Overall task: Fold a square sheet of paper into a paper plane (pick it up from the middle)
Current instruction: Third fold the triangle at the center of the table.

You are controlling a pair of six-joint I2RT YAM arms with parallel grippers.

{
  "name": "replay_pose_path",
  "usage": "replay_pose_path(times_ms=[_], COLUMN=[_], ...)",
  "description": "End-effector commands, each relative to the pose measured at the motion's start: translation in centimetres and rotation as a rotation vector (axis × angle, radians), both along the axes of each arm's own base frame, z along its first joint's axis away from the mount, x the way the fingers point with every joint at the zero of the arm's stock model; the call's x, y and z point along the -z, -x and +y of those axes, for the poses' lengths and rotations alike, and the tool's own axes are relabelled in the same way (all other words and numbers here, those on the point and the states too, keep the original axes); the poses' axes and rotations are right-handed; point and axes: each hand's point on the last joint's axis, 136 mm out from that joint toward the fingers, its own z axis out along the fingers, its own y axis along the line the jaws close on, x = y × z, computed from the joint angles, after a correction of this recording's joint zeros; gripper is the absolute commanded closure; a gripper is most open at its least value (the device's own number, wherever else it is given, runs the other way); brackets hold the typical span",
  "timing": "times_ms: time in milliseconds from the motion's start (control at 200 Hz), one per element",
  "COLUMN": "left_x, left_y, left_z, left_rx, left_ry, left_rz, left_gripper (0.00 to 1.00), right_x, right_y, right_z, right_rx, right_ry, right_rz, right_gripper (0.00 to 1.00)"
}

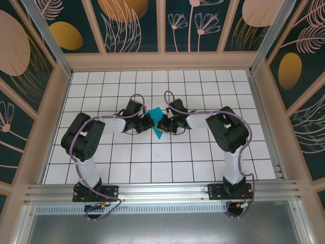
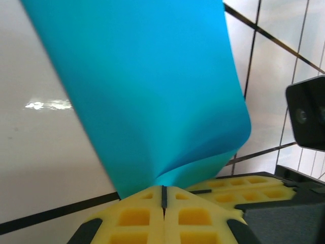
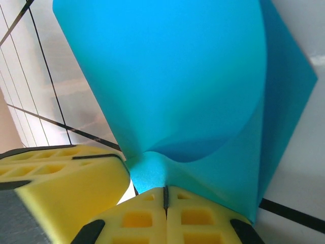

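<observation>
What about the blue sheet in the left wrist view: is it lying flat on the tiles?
No, the square sheet of paper curves up out of the shut left pincer that pinches it.

Both arms are bent at the elbow and angled inward, so the left end effector and right end effector sit nearly tip to tip, each with its yellow fingers pressed together, pinching the square sheet of paper.

Nothing readable for you here: square sheet of paper plain, unmarked; tiled table without lettering; wall panels carry plant drawings, no words.
</observation>
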Motion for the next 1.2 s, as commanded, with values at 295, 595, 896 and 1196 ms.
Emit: replay_pose_path(times_ms=[295, 595, 896, 1196], left_x=[4.1, 5.1, 5.0, 5.0], left_y=[1.7, 2.4, 2.3, 2.3], left_z=[2.0, 2.7, 2.6, 3.0], left_rx=[-0.013, -0.017, -0.020, -0.037], left_ry=[-0.162, -0.188, -0.182, -0.200], left_rz=[0.078, 0.094, 0.093, 0.088], left_gripper=[1.00, 1.00, 1.00, 1.00], right_x=[-1.8, -3.2, -1.8, 0.6], right_y=[0.1, 4.3, 5.7, 6.4], right_z=[-0.4, -0.2, -0.3, -1.2], right_rx=[-0.020, -0.158, -0.191, -0.185], right_ry=[-0.034, -0.112, -0.087, -0.026], right_rz=[-0.077, -0.079, -0.039, 0.015], right_gripper=[0.98, 0.97, 0.97, 0.97])
